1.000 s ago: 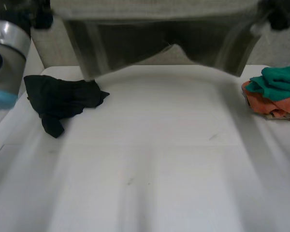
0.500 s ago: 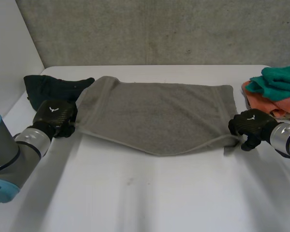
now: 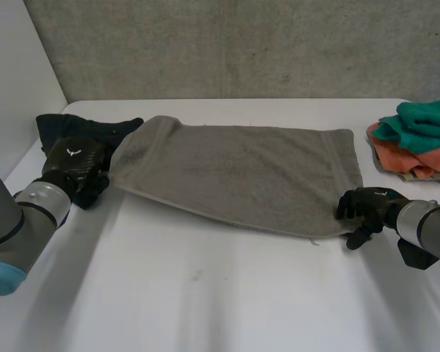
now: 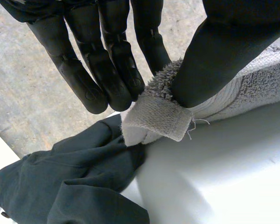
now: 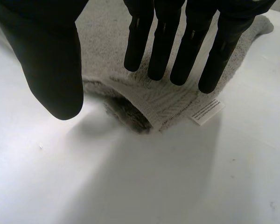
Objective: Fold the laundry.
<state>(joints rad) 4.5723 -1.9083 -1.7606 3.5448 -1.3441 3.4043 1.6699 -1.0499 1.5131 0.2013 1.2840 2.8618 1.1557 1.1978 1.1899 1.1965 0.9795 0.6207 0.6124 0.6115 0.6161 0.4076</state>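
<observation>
While a grey towel [image 3: 242, 172] lies spread flat on the white counter [image 3: 205, 293], reaching from 9 to 3 o'clock, the left hand [image 3: 75, 167] at 9 o'clock pinches its near-left corner between thumb and fingers. The right hand [image 3: 363, 207], at 4 o'clock, rests at the near-right corner with fingers straight and thumb apart, holding nothing. A dark garment [image 3: 59, 128] sits at 10 o'clock, and a teal and orange pile [image 3: 418, 139] at 2 o'clock. The towel looks laid out for its first fold. Next, the right hand likely needs to grip its corner.
</observation>
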